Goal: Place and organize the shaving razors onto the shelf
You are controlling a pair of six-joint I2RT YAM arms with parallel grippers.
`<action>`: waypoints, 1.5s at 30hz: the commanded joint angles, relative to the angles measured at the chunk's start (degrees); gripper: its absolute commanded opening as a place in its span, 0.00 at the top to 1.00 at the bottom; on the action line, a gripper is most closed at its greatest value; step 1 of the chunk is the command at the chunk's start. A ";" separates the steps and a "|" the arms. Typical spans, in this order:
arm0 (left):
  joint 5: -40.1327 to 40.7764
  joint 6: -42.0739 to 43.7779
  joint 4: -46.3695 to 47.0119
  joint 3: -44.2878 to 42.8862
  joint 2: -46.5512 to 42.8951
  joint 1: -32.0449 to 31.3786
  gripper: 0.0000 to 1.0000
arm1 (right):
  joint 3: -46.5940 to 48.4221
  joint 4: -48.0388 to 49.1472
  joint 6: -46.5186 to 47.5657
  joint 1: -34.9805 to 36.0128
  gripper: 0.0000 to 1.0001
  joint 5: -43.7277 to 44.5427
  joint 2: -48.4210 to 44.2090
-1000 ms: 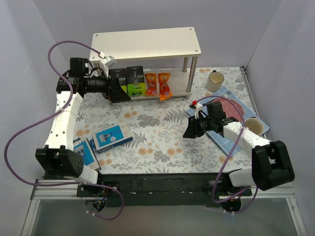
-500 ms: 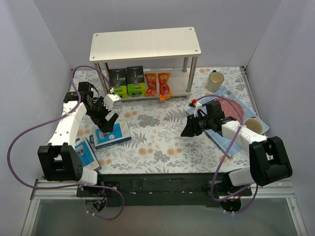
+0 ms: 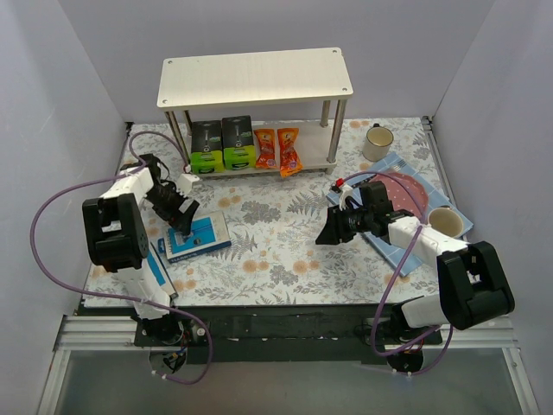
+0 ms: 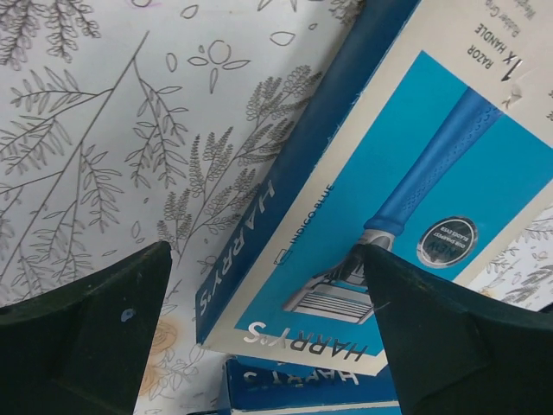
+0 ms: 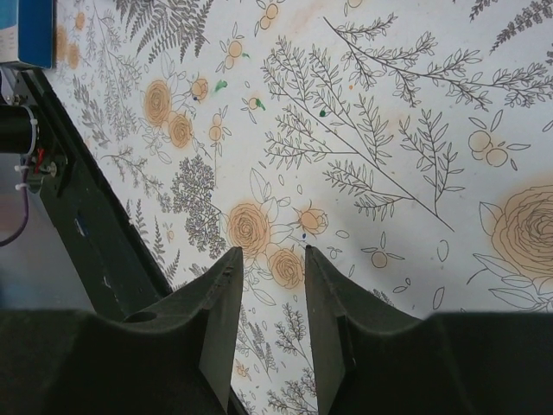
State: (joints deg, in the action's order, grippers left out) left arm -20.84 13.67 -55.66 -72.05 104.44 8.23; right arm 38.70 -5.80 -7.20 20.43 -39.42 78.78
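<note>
The shelf [image 3: 256,76] stands at the back. On its lower board are two black boxes with lime-green ends [image 3: 222,143] and two orange packets [image 3: 277,150]. A blue-and-white razor box [image 3: 200,237] lies on the floral cloth at the left, seen close up in the left wrist view [image 4: 406,207]. A second blue box [image 3: 158,269] lies nearer, its edge showing in that view too [image 4: 302,385]. My left gripper [image 3: 181,226] is open, its jaws wide apart over the first box's end [image 4: 265,251]. My right gripper [image 3: 331,230] is open and empty above bare cloth [image 5: 270,251].
A pink plate [image 3: 404,184] lies on a blue tiled mat [image 3: 393,248] at the right. One beige mug [image 3: 378,141] stands behind it, another [image 3: 445,220] on the mat's right side. Grey walls close in left, right and back.
My left arm has swung from the shelf's lower board down to the blue-and-white box on the cloth. My right gripper has shifted slightly left.
</note>
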 commanded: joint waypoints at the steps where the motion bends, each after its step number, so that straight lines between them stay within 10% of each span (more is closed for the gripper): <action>1: -4.72 1.44 -3.57 -0.20 0.76 0.03 0.10 | -0.90 2.64 -1.15 0.14 0.57 -1.36 -1.53; 23: -25.55 -38.60 2.82 11.93 -4.52 -22.19 0.33 | 3.57 15.29 -18.71 19.38 0.55 -0.14 15.25; 32: -29.70 -58.05 13.91 19.14 -12.95 -23.43 0.25 | 7.35 17.22 -30.67 21.94 0.39 2.16 22.20; 45: -21.69 -70.79 8.98 26.33 -18.66 -23.35 0.17 | 12.02 15.21 -29.45 20.36 0.67 6.46 28.71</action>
State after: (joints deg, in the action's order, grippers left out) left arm -41.93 -50.24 -45.74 -50.22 91.13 -14.81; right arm 51.35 9.43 -37.58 41.82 -37.06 105.80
